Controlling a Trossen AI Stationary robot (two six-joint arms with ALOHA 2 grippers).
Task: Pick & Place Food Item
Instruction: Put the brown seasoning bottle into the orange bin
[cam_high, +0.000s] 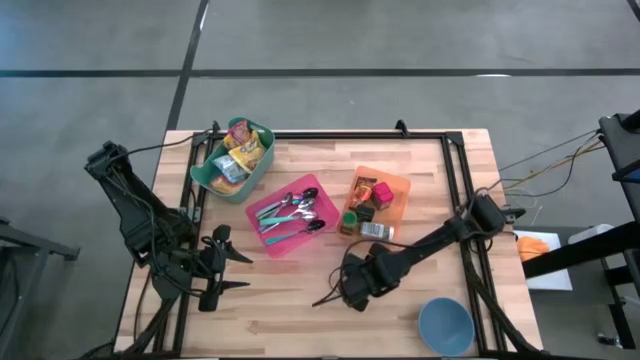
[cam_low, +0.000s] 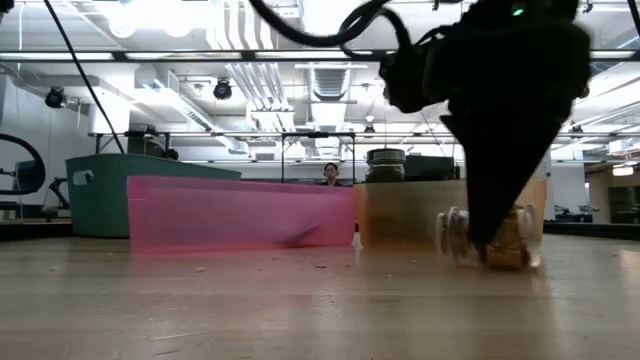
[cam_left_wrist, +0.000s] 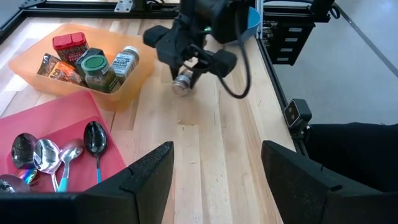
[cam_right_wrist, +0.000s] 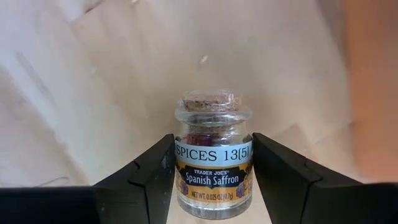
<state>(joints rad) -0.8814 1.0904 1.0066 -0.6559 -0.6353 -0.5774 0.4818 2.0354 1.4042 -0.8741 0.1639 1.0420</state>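
Low view, scuffed wooden table (cam_low: 300, 300), ceiling lights (cam_low: 180, 15)

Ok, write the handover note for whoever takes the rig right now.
Right gripper: part open around the saffron jar, low over the table in front of the orange bin.
Left gripper: open, empty, waiting at the table's left front by the pink tray.
Orange bin holds other spice jars; green bin holds snack packets; blue bowl sits at the front right.
Done: jar between the fingers.
Left: grip it, carry it to its place and release. The pictures do not show which place.
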